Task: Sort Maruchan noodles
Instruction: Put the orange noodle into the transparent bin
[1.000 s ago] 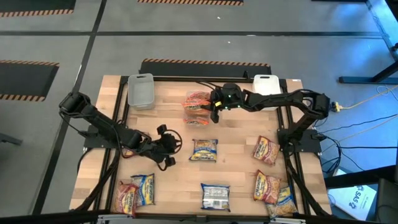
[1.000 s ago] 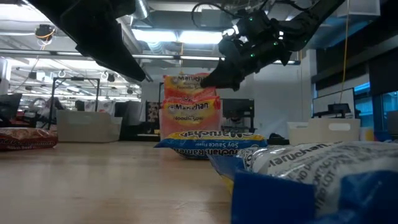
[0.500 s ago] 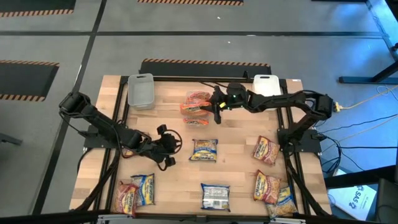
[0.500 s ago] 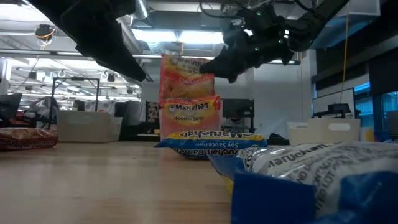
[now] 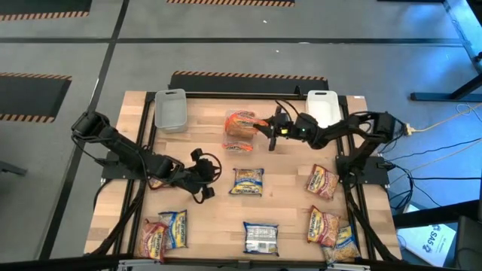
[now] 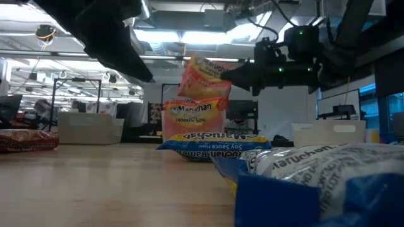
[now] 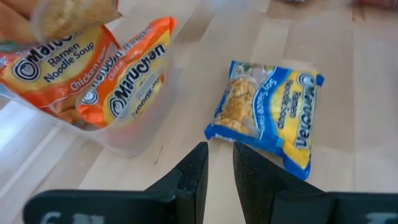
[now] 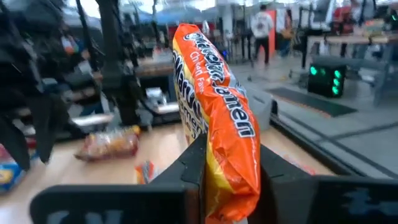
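A pink-orange Maruchan packet [image 5: 242, 120] [image 6: 203, 74] [image 8: 214, 112] hangs over the clear middle bin [image 5: 239, 147] in my right gripper [image 5: 268, 129] [image 6: 235, 77], which is shut on it. More pink-orange packets [image 7: 118, 87] stand in that bin. My left gripper [image 5: 200, 178] [image 7: 217, 165] hovers near the table's middle with its fingers slightly apart, touching nothing. A blue-yellow packet [image 5: 247, 181] [image 7: 267, 112] lies flat just right of it. My right gripper pinches the pink-orange packet between its two fingers at the packet's right-hand end [image 8: 221, 171]. The fingers come level from the table's right side. The packet is lifted clear above the bin's packets and stands tilted on edge beyond the fingertips.
A clear bin [image 5: 170, 110] and a white bin [image 5: 322, 104] sit at the far edge. Loose packets lie flat along the near part of the table: red-yellow ones [image 5: 322, 181] [image 5: 322, 224] on the right, a blue-white one [image 5: 260, 237] in the middle, two [image 5: 164, 233] on the left.
My right gripper has risen from the middle bin and drawn back toward the table's right, turning from a downward slant to level. The pink-orange packet it holds has come up out of the bin's stack and now hangs tilted above it.
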You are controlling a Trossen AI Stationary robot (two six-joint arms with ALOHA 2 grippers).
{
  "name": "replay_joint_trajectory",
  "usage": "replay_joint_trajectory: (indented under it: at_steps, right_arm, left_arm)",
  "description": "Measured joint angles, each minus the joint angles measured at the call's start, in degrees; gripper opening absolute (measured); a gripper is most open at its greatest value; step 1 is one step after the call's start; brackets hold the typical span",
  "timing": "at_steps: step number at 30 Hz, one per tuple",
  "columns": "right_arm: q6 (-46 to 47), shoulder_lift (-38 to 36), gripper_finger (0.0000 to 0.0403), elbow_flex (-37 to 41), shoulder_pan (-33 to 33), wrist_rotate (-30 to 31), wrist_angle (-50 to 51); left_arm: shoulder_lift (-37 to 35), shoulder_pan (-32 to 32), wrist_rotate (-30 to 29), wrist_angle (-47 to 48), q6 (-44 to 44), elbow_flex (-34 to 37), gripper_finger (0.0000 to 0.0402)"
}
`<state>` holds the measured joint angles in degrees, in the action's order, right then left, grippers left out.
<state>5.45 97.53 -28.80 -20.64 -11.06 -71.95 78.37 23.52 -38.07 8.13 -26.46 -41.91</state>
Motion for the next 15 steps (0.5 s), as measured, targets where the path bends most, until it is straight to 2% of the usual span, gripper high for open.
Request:
replay_joint_trajectory:
  at_steps: [8, 15]
  right_arm:
    - [1.5, 7.8, 0.0055, -2.1, 0.0, -1.2, -5.3]
    - [1.8, 11.0, 0.0055, -1.9, 0.0, -1.6, -5.3]
  left_arm:
    - [0.0, -0.7, 0.0, -2.6, 1.4, 0.0, 0.0069]
    - [0.0, -0.8, 0.0, -2.7, 1.6, 0.0, 0.0069]
